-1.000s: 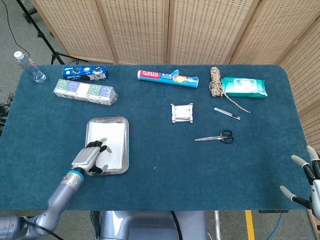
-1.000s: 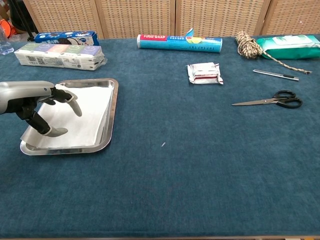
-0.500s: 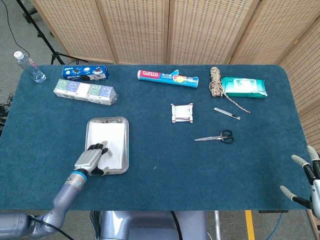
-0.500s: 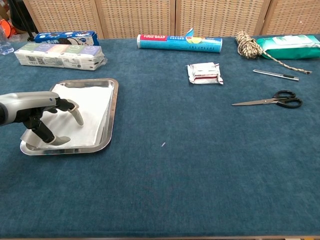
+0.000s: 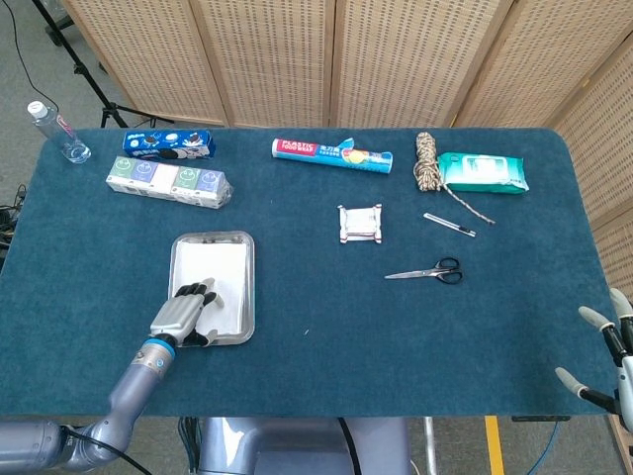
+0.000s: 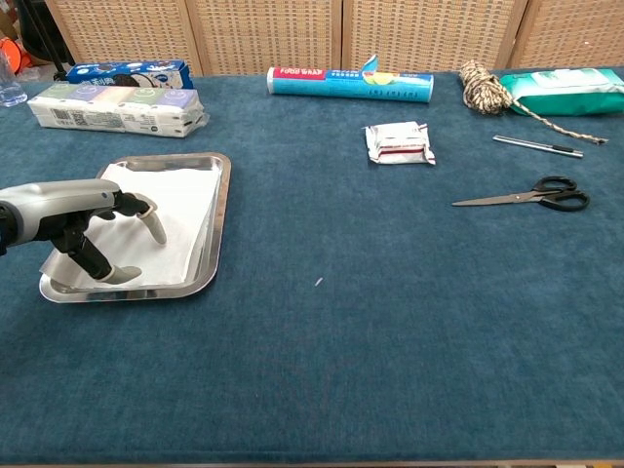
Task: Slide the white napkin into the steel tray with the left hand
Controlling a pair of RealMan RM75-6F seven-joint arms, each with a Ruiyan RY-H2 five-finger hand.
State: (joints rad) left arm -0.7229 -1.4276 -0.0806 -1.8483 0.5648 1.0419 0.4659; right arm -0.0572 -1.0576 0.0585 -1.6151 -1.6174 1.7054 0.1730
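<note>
Left hand point(image 6: 83, 229) back; "PLASTIC FOOD WRAP" box point(image 5: 333, 150)

The steel tray point(image 6: 220, 210) is lying at about nine o'clock on the blue table point(image 6: 370, 331), with the white napkin point(image 6: 180, 200) resting inside it; the napkin's near left corner is lapping over the tray's rim. The left hand point(image 6: 83, 219) is reaching in from nine o'clock over the tray's near left part, fingers point(image 6: 151, 222) apart and curving down towards the napkin; whether they are touching it cannot be told. A tissue pack point(image 6: 117, 107) and a biscuit box point(image 6: 127, 73) are sitting at ten o'clock. A food wrap box point(image 6: 351, 82) is lying at twelve o'clock, a small packet point(image 6: 399, 142) just nearer. Rope point(image 6: 485, 88), wet wipes point(image 6: 565, 91), a pen point(image 6: 536, 146) and scissors point(image 6: 531, 196) are occupying two o'clock.
</note>
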